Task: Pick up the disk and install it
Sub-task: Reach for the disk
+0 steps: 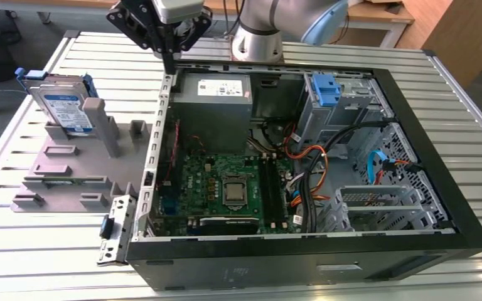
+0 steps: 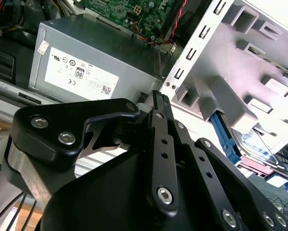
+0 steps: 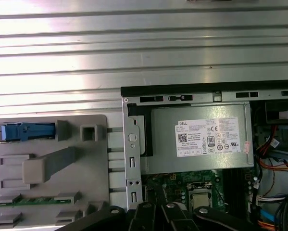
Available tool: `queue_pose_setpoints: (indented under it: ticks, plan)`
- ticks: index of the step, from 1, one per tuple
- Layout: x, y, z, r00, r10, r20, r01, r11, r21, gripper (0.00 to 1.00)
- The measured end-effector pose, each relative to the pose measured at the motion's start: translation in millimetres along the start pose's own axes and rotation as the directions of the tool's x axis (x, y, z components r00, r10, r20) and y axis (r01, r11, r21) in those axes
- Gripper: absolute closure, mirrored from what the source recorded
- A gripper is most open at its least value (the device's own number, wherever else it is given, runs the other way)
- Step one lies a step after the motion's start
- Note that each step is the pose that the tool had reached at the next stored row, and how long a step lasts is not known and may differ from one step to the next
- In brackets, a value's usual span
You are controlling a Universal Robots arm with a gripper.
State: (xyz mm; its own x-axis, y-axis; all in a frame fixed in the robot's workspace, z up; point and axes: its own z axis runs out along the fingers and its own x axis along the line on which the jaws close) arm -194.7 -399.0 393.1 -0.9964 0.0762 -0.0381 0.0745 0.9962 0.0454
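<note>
The disk (image 1: 63, 103), a silver drive with a white-and-blue label in a blue bracket, stands on edge in a slot at the far end of the grey holder plate (image 1: 73, 169), on the exterior view's left. Its blue bracket also shows in both wrist views (image 2: 252, 144) (image 3: 26, 131). My gripper (image 1: 171, 63) hangs above the back-left corner of the open computer case (image 1: 442, 188), to the right of the disk and apart from it. Its black fingers (image 2: 159, 98) are pressed together with nothing between them.
Inside the case lie the grey power supply box (image 1: 216, 94), a green motherboard (image 1: 224, 188), loose cables (image 1: 316, 169), a tall blue latch piece on a metal cage (image 1: 329, 94) and a metal drive bay (image 1: 375, 204). Everything rests on a slatted metal table (image 1: 40, 263).
</note>
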Motion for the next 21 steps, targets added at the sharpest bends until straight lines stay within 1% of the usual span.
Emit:
queue_pose_setpoints:
  ticks: [11,21]
  plan:
    - [8.8,-0.6,-0.3,1.0000,0.000,0.0000,0.000,1.0000,0.0000,0.89]
    - [20.0,-1.5,-0.7,1.0000,0.000,0.0001,0.000,1.0000,0.0000,0.89]
